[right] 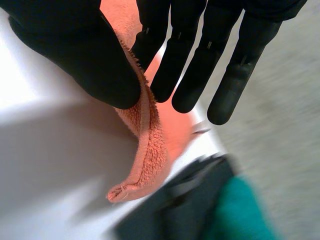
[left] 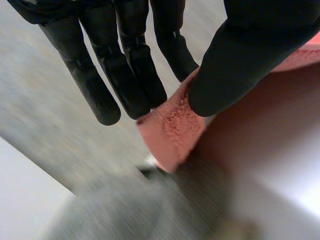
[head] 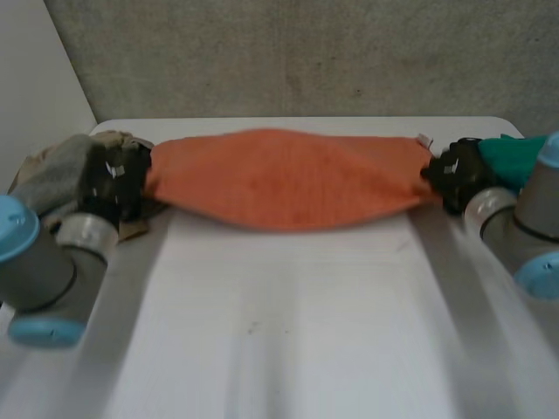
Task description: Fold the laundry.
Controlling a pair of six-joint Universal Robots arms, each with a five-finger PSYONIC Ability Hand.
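An orange towel (head: pixel 288 177) is stretched taut across the far part of the white table (head: pixel 288 332), sagging a little in the middle. My left hand (head: pixel 118 179) pinches its left end; in the left wrist view the thumb (left: pixel 245 60) presses the orange towel corner (left: pixel 172 130) against the straight fingers (left: pixel 125 65). My right hand (head: pixel 456 173) holds the towel's right end; its thumb (right: pixel 85 55) and fingers (right: pixel 200 55) pinch the orange towel edge (right: pixel 145 145), whose corner hangs below them.
A grey and tan pile of laundry (head: pixel 57 175) lies at the far left of the table, behind my left arm. A teal and dark cloth (head: pixel 515 157) lies at the far right, seen under my right hand as teal cloth (right: pixel 235 210). A grey wall stands behind.
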